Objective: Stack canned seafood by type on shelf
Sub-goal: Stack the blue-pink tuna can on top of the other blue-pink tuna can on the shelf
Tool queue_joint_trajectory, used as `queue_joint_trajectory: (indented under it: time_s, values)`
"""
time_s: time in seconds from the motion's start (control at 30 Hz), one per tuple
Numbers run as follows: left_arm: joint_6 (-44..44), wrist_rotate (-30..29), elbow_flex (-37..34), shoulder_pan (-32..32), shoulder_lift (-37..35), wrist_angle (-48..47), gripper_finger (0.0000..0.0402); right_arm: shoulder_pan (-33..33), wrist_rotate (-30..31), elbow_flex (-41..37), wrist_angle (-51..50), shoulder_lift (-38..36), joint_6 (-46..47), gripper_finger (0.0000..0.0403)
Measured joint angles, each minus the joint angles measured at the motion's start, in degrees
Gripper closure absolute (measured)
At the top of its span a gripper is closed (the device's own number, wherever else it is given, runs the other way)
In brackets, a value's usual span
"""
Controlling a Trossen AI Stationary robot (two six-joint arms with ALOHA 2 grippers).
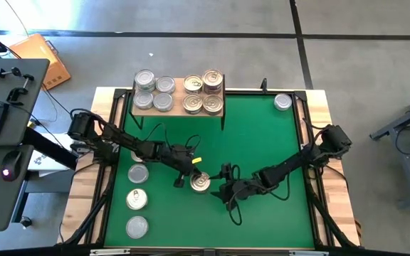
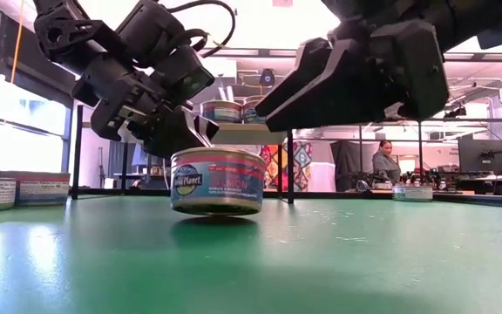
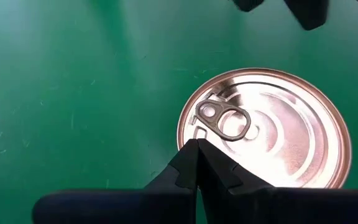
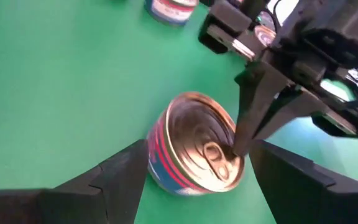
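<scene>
I see the green-matted tabletop (image 1: pixel 262 142) with the small light-wood shelf on black legs (image 1: pixel 179 108) at its far edge, tins stacked on top. Just above mid-mat hangs a short round tin with a gold pull-tab lid (image 1: pixel 201 183). My left end effector (image 3: pixel 197 163) is clenched, tips meeting at the lid's rim. My right end effector (image 4: pixel 197 180) is released, fingers not yet around the tin.

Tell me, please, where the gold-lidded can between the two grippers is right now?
The gold-lidded can is held just above the green mat near the table's middle in the high view, with the shut left gripper at its rim and the open right gripper close to it.
</scene>
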Motion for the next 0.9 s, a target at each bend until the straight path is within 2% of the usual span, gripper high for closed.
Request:
queue_joint_trajectory:
  time_s: [0.2,0.37,0.47,0.9]
  values:
    - [0.1,0.0,0.0,0.8,0.0,-0.1,0.0401,-1.0,-3.4,0.0,1.3,0.3,-2.7,0.0128]
    - [0.5,0.3,0.0,1.5,0.1,-0.2,0.0401,-1.6,-1.2,0.0,1.4,2.3,-7.5,0.0128]
    - [0.6,0.3,0.0,1.5,0.1,-0.3,0.0401,-2.6,0.4,0.0,2.6,3.0,-7.0,0.0128]
    - [1.0,0.5,0.0,1.5,0.1,-0.1,0.0401,-3.8,-2.3,0.0,5.3,3.0,-2.6,0.0128]
